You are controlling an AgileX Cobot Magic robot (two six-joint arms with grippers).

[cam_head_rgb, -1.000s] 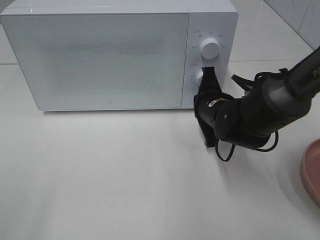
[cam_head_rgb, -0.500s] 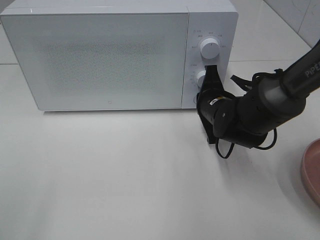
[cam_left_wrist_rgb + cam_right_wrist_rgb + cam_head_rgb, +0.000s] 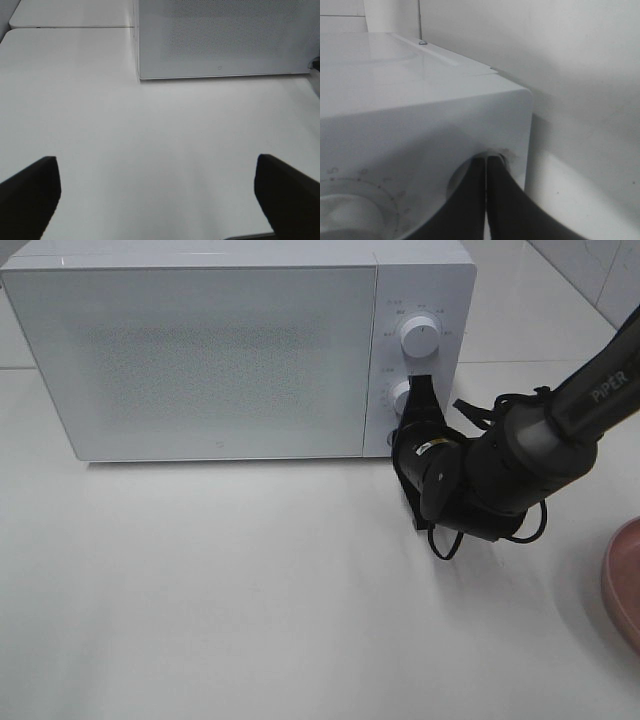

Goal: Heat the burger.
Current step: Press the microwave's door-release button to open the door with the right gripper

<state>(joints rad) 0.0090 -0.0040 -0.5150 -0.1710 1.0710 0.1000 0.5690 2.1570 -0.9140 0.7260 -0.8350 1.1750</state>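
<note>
Table: white, carries everything.
Microwave: white, door shut.
Right end effector: clenched, grasping nothing, tips against the lower knob.
Left end effector: released, jaws wide above bare table.
Plate: pink, at the table's right edge.
Burger: not visible in any view.

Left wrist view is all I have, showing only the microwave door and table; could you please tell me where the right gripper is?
Observer: The right gripper is shut, its tips at the lower knob of the microwave.
Operator: Is a plate anywhere?
Observer: A pink plate lies at the table's right edge, partly out of frame.
Operator: And the upper knob?
Observer: The upper knob stands free, just above those tips.
</note>
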